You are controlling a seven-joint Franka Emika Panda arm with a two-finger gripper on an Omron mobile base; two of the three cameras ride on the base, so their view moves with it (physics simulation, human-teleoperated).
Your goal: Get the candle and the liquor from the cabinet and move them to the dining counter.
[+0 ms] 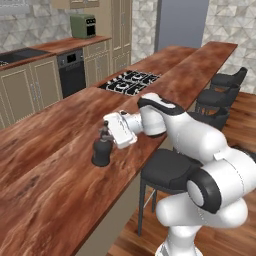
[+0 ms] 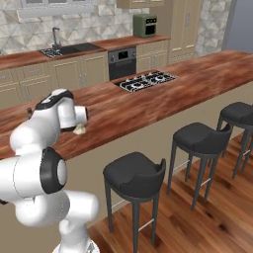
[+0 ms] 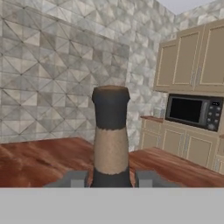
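The liquor (image 1: 102, 150) stands upright on the reddish worktop (image 1: 45, 185), its neck between the claw (image 1: 106, 133) fingers, apparently gripped. The candle (image 2: 79, 130) lies nearby. Open fully, then withdraw straight back without tipping it.

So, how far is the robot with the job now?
The candle already lies on the dining counter. In hand is the liquor: it stands on the same counter, its neck between the fingers of the gripper, but the pictures don't settle whether they clamp it. What's left, apparently, is only to let go and draw back.
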